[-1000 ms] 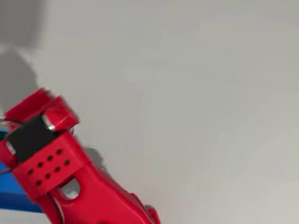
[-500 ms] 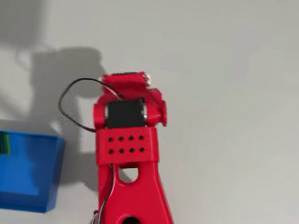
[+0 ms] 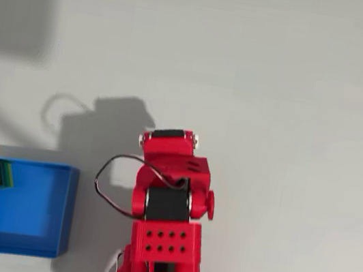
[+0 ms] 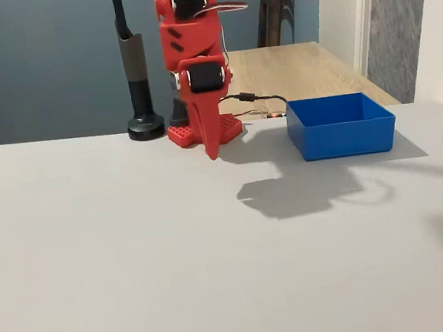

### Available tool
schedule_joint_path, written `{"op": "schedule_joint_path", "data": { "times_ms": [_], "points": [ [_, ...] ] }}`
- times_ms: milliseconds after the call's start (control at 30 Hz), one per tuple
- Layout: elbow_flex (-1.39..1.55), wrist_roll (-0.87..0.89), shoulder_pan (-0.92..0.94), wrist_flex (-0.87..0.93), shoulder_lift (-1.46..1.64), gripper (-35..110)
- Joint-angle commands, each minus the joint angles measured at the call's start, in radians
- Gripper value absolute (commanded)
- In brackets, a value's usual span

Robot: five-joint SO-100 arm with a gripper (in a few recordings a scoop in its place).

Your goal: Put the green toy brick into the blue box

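Grey tabletop (image 3: pixel 293 126): green toy brick (image 3: pixel 0 173) sits in blue box (image 3: pixel 46 249) corner. Hand (image 4: pixel 211 150) pressed together, empty, pointing down. Risk: the cable catching the box if the arm swings back.

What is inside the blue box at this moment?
In the overhead view, the green toy brick lies in the far left corner of the blue box. In the fixed view its walls hide the inside.

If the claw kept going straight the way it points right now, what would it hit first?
In the fixed view the claw points down, so it would most likely meet the bare grey table beneath it. The blue box, with the green toy brick inside, sits off to the side, out of that line.
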Motion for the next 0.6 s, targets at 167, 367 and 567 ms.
{"op": "schedule_joint_path", "data": {
  "times_ms": [167, 367, 567],
  "points": [
    [0.138, -0.009, 0.020, -0.012, 0.290, 0],
    [0.192, -0.011, 0.040, -0.012, 0.364, 0],
    [0.230, -0.002, 0.043, -0.012, 0.393, 0]
  ]
}}
